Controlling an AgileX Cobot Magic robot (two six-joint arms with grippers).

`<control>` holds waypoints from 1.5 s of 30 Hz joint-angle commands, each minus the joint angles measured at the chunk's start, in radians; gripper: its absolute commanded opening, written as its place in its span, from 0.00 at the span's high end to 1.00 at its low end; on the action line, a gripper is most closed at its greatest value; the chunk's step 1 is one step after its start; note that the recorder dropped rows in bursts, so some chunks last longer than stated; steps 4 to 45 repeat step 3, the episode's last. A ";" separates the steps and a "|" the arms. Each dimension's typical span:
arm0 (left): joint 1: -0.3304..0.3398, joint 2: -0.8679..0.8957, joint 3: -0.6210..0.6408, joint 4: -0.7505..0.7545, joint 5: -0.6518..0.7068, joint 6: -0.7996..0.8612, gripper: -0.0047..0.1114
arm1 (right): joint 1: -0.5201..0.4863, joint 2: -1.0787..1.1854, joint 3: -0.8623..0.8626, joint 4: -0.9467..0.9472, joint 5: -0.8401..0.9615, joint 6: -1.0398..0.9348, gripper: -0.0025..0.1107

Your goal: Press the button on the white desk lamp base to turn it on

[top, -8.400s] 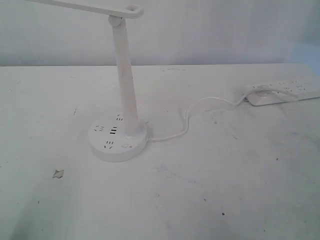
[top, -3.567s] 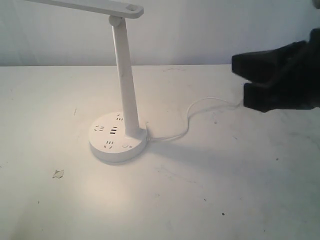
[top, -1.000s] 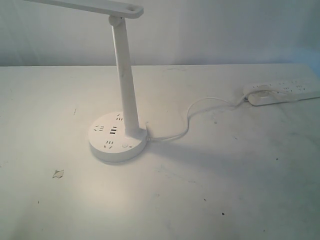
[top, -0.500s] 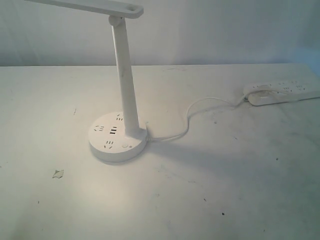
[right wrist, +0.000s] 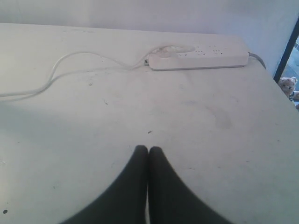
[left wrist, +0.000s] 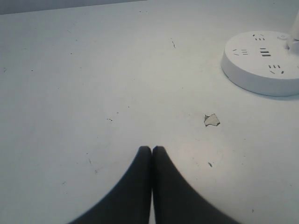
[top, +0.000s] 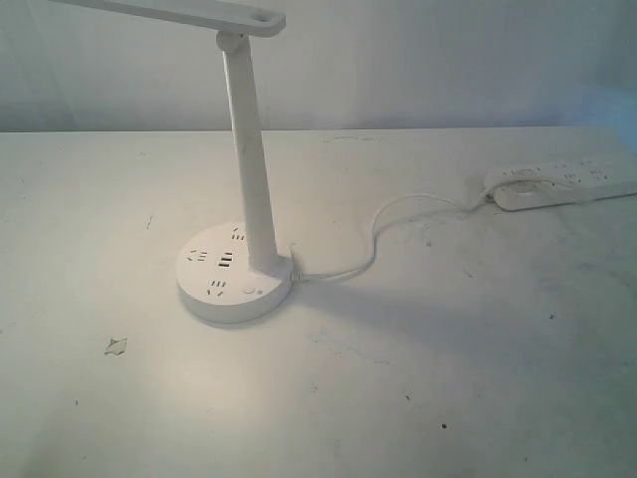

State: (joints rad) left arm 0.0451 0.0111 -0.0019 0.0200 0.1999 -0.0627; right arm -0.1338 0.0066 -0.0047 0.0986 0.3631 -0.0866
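Table [top: 448, 388]: white and scuffed, with a pale wall behind; you can see a warm glow on it around the base.
Base [top: 234, 310]: left of the table's middle, well in from every edge; the stem [top: 251, 159] stands upright on it.
Button [top: 249, 292]: on the base's top, by the front rim.
Cord [top: 373, 239]: runs from the base to the strip [top: 562, 186] at the right edge.
Left gripper [left wrist: 152, 149]: your fingertips are pressed together and empty, with the base well apart.
Right gripper [right wrist: 148, 149]: likewise closed tight and empty, facing the strip.
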 commanded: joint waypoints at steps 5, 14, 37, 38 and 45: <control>0.002 0.001 0.002 -0.004 0.001 0.000 0.96 | -0.006 -0.007 0.005 0.002 -0.008 0.006 0.98; 0.002 0.001 0.002 -0.004 0.001 0.000 0.96 | -0.006 -0.007 0.005 0.002 -0.008 0.006 0.98; 0.002 0.001 0.002 -0.004 0.001 0.000 0.96 | -0.006 -0.007 0.005 0.002 -0.008 0.006 0.98; 0.002 0.001 0.002 -0.004 0.001 0.000 0.96 | -0.006 -0.007 0.005 0.002 -0.008 0.006 0.98; 0.002 0.001 0.002 -0.004 0.001 0.000 0.96 | -0.006 -0.007 0.005 0.002 -0.008 0.006 0.98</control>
